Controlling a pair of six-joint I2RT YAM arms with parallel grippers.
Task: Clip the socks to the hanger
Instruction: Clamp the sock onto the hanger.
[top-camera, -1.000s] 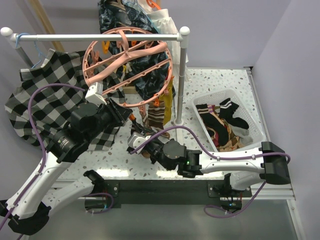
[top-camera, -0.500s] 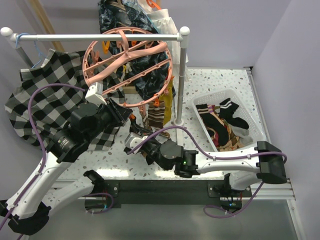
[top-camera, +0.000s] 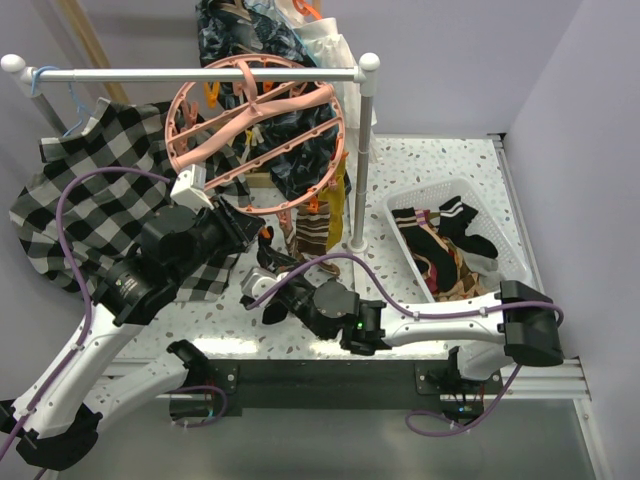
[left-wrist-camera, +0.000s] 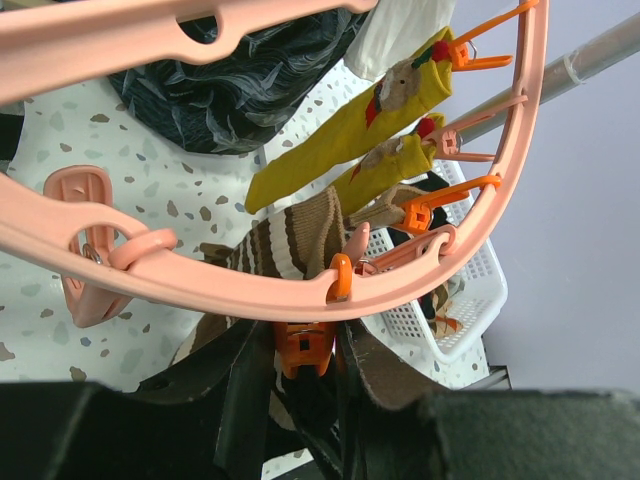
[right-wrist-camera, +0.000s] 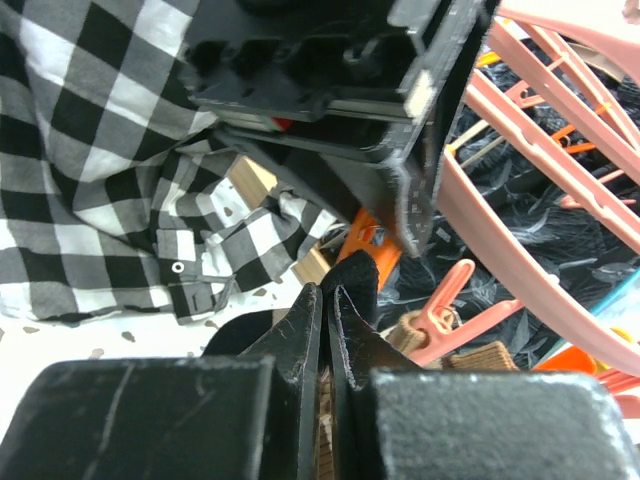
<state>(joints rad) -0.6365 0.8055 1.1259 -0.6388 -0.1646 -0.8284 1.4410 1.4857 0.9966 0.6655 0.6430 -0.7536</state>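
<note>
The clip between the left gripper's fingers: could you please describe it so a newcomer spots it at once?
Find the round salmon-pink hanger and follow its ring to the lowest stretch in the left wrist view. Directly beneath, an orange clip sits between the black fingers of the left gripper. The neighbouring clip is pale pink; the other orange clips grip socks.

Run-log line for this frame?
left gripper: jaws squeezing orange clip on hanger | right gripper: jaws shut on black sock, held at that clip | sock not yet clipped
</note>
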